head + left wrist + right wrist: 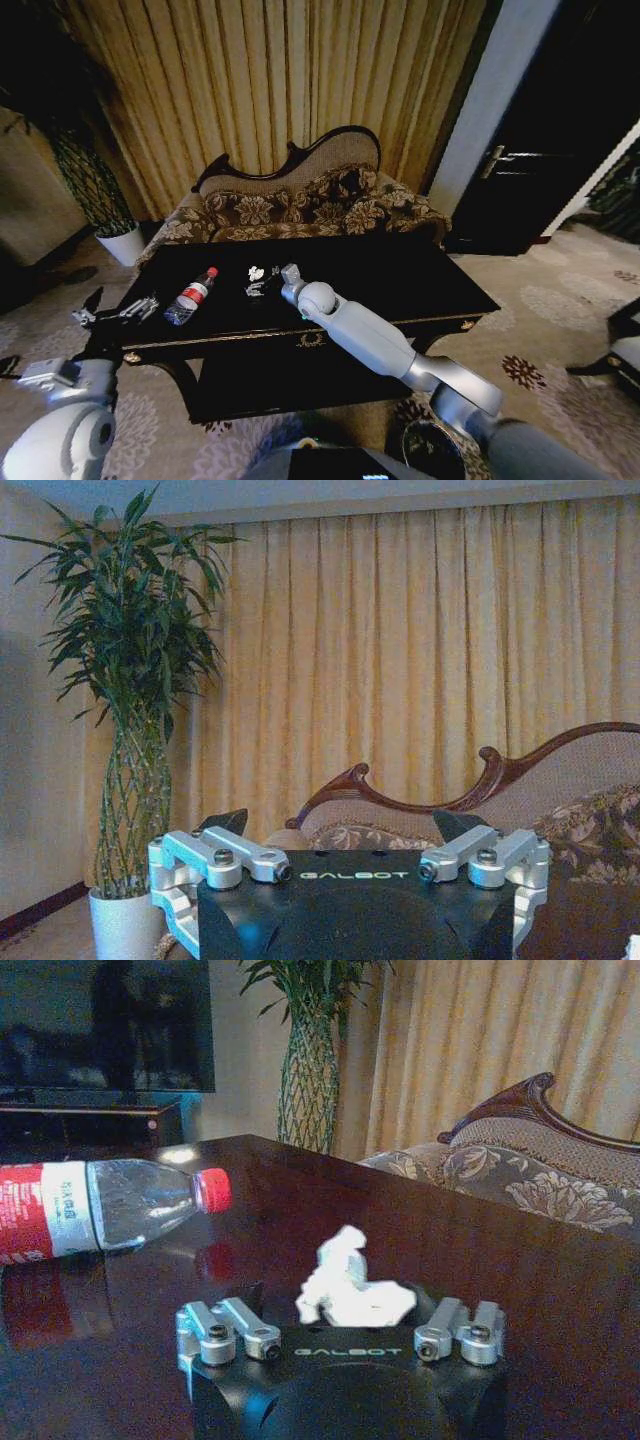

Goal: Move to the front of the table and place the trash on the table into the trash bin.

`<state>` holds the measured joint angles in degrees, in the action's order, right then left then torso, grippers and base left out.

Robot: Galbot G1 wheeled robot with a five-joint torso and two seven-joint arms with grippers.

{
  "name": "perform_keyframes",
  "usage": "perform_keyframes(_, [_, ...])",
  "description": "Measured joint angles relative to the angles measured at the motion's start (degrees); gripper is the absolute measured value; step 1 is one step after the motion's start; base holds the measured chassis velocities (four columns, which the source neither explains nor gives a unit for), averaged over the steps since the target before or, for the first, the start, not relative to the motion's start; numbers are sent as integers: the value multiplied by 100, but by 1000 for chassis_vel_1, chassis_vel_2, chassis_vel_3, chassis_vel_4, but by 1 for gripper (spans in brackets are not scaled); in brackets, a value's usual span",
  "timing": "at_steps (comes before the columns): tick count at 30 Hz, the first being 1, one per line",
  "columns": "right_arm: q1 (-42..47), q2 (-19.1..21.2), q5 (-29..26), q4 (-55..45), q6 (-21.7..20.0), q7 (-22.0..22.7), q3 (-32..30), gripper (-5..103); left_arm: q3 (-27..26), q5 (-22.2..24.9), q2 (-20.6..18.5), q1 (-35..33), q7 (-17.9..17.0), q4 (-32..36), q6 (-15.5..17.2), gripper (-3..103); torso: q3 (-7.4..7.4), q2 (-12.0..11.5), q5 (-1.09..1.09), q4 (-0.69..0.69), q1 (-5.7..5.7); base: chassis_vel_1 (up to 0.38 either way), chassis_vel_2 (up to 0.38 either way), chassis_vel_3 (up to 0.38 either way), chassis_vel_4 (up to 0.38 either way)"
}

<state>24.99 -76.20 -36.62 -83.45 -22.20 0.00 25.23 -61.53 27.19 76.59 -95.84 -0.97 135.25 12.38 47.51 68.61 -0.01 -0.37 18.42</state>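
Counting one crumpled white paper scrap [350,1285] mid-frame on our glossy dark wooden table [520,1260], we find the right gripper [340,1305] spread around it; one clear red-capped plastic bottle [100,1205] lies left, label cut off. The left gripper [340,830] hovers spread at the table's left end.

— What carries everything here?

— A long, near-black glossy wooden table [420,275] with gold edge trim, a gold ornament at the middle of its front edge, and a lower shelf beneath. It stands on a patterned carpet just in front of a floral sofa.

— And what lies on its top?

— Toward the left end, a small clear plastic bottle with a red cap and red label [190,296] lies on its side, cap pointing toward the sofa. Near it, toward the middle, sit crumpled white paper scraps [258,272]; the right wrist view shows one white crumpled scrap [345,1282] resting on the dark, reflective top.
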Motion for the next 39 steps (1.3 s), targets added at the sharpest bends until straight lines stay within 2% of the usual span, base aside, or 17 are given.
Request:
perform_keyframes(1, [0, 0, 0, 0, 0, 0, 0, 81, 0, 0, 0, 0, 0, 0, 0, 100, 0, 0, 0, 0, 0, 0, 0, 0, 0])
perform_keyframes(3, [0, -1, 8, 25, 9, 0, 0, 70, -3, -1, 7, 1, 4, -13, -8, 100, 0, 0, 0, -1, 0, 0, 0, 0, 0])
perform_keyframes(6, [0, 6, 9, 37, 15, 0, 0, 64, -2, -2, 14, 2, 7, -23, -11, 100, 0, 0, 1, 0, 0, 0, 0, 0, 0])
perform_keyframes(7, [1, 14, 10, 38, 18, 0, -1, 59, 3, -4, 18, 3, 9, -30, -13, 100, 0, 0, 0, 0, 0, 0, 0, 0, 0])
perform_keyframes(8, [2, 23, 11, 39, 20, 0, -5, 48, 8, -6, 20, 4, 13, -35, -14, 100, 0, 0, 0, 0, 0, 0, 0, 0, 0])
perform_keyframes(10, [3, 27, 11, 39, 20, 0, -9, 48, 11, -7, 20, 4, 14, -36, -14, 100, 0, 0, 0, 0, 0, 0, 0, 0, 0])
perform_keyframes(12, [5, 40, 12, 39, 22, 0, -23, 37, 14, -9, 20, 5, 19, -38, -16, 100, 0, 0, 0, 0, 0, 0, 0, 0, 0])
perform_keyframes(13, [5, 40, 12, 39, 22, 0, -23, 37, 14, -9, 20, 5, 19, -38, -16, 100, 0, 0, 0, 0, 0, 0, 0, 0, 0])
perform_keyframes(16, [9, 42, 12, 41, 26, 0, -51, 21, 18, -12, 19, 10, 22, -45, -18, 100, 0, 0, 0, 0, 0, 0, 0, 0, 0])
perform_keyframes(18, [9, 41, 12, 36, 26, 0, -59, 21, 18, -13, 20, 10, 23, -46, -19, 100, 0, 0, 0, 0, 0, 0, 0, 0, 0])
perform_keyframes(19, [9, 40, 9, 11, 27, 0, -77, 16, 19, -14, 22, 7, 24, -46, -20, 100, 0, 0, 0, 0, 0, 0, 0, 0, 0])
perform_keyframes(20, [9, 40, 9, 11, 27, 0, -77, 16, 19, -14, 22, 7, 24, -46, -20, 100, 0, 0, 0, 0, 0, 0, 0, 0, 0])
perform_keyframes(21, [9, 36, -1, -23, 27, 0, -95, 5, 20, -15, 23, 6, 25, -47, -21, 100, 0, 0, 0, 0, 0, 0, 0, 0, 0])
perform_keyframes(30, [126, 135, -70, -599, -122, -1, -659, 2, 30, -12, 12, 12, 24, -45, -23, 100, 0, 0, 0, 1, 0, 0, 0, 0, 0])
perform_keyframes(35, [541, 693, 98, -1120, -411, -1, -1465, 2, 34, 34, -26, 95, 1, -96, -23, 100, 0, 0, 2, -1, 0, 0, 0, 0, 0])
perform_keyframes(37, [606, 775, 149, -1158, -434, 0, -1567, 2, 41, 37, -27, 112, -15, -111, -23, 100, 0, 0, 2, -2, 0, 0, 0, 0, 0])
perform_keyframes(39, [999, 1174, 390, -1351, -484, -1, -2093, 2, 88, 42, -25, 178, -71, -170, 2, 100, 0, 0, 3, -1, 0, 0, 0, 0, 0])
